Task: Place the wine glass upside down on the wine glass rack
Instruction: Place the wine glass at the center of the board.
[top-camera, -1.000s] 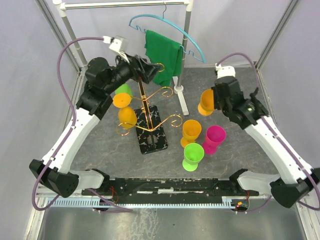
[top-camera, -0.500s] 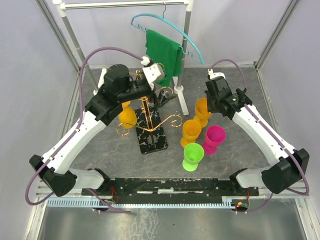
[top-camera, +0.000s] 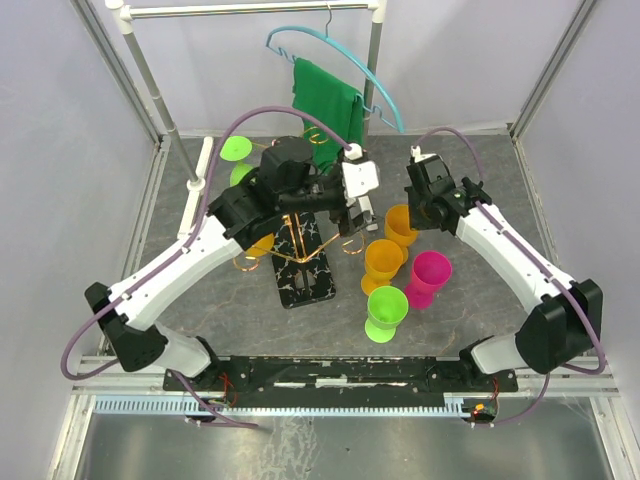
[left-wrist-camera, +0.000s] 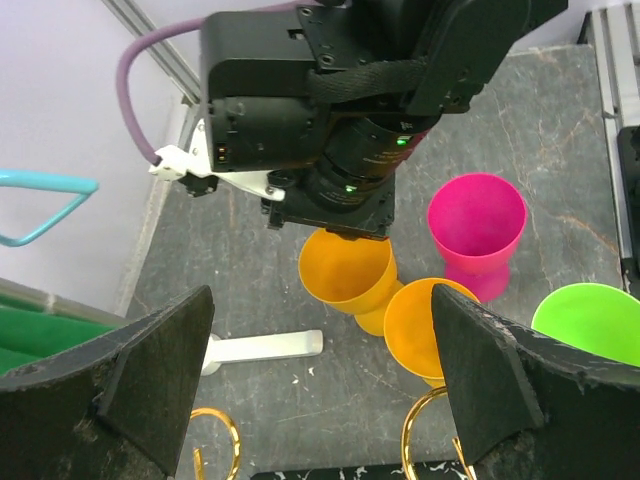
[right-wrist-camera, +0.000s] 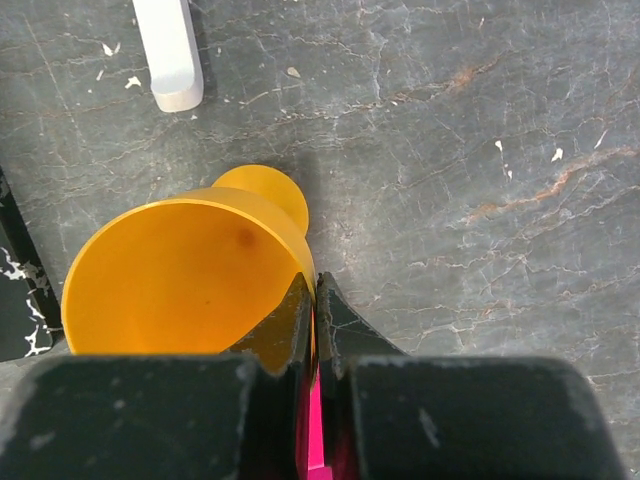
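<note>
An orange wine glass (top-camera: 400, 226) (right-wrist-camera: 185, 285) is held tilted low over the grey table, right of the wine glass rack (top-camera: 306, 272). My right gripper (top-camera: 418, 212) (right-wrist-camera: 317, 298) is shut on its rim, one finger inside the bowl and one outside. The rack is a gold scroll stand on a black marbled base; a green glass (top-camera: 238, 152) and an orange glass (top-camera: 262, 244) hang on its left side. My left gripper (top-camera: 347, 212) (left-wrist-camera: 320, 400) hangs wide open and empty over the rack's right scrolls (left-wrist-camera: 425, 432), facing the held glass (left-wrist-camera: 347, 270).
A second orange glass (top-camera: 382, 262), a pink one (top-camera: 431, 276) and a green one (top-camera: 386, 310) stand upright close to the held glass. Behind is a white clothes rail (top-camera: 372, 60) with a blue hanger and green cloth (top-camera: 326, 105); its white foot (right-wrist-camera: 168, 48) lies just beyond the glass.
My left arm has swung from the rack's left side across to its right. My right gripper has brought the orange glass down and left, beside the other glasses.
</note>
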